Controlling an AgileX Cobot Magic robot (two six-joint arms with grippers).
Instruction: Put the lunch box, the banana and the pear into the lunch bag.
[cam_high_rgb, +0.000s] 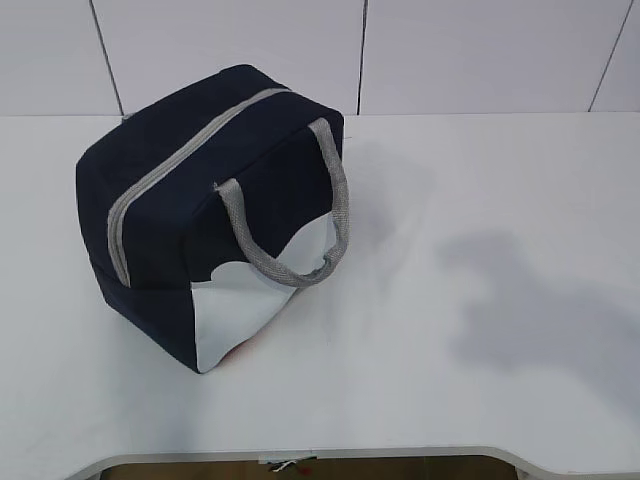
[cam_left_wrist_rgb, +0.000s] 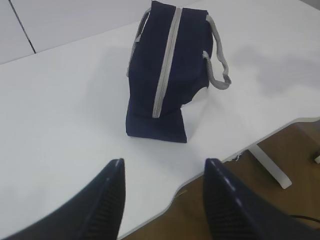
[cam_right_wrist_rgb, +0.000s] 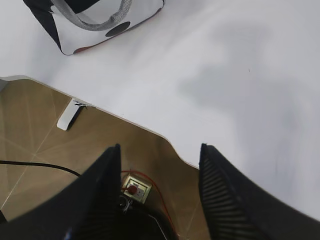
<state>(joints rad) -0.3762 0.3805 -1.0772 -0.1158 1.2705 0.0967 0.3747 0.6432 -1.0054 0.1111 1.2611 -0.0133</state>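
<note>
The navy lunch bag (cam_high_rgb: 215, 215) stands on the white table at the left, its grey zipper (cam_high_rgb: 165, 175) shut along the top and grey handles (cam_high_rgb: 300, 230) hanging over a white side panel. The left wrist view shows the lunch bag (cam_left_wrist_rgb: 167, 75) end-on, well ahead of my left gripper (cam_left_wrist_rgb: 164, 165), which hangs open and empty over the table's near edge. My right gripper (cam_right_wrist_rgb: 160, 150) is open and empty above the table's front edge, with a corner of the lunch bag (cam_right_wrist_rgb: 100, 25) at upper left. The lunch box, the banana and the pear are out of view. Neither gripper shows in the exterior view.
The white table (cam_high_rgb: 450, 300) carries only faint arm shadows on its right half. Its curved front edge (cam_right_wrist_rgb: 150, 132) has brown floor beyond it, with a floor socket and red cable (cam_right_wrist_rgb: 135, 189). A tiled white wall (cam_high_rgb: 450, 50) runs behind the table.
</note>
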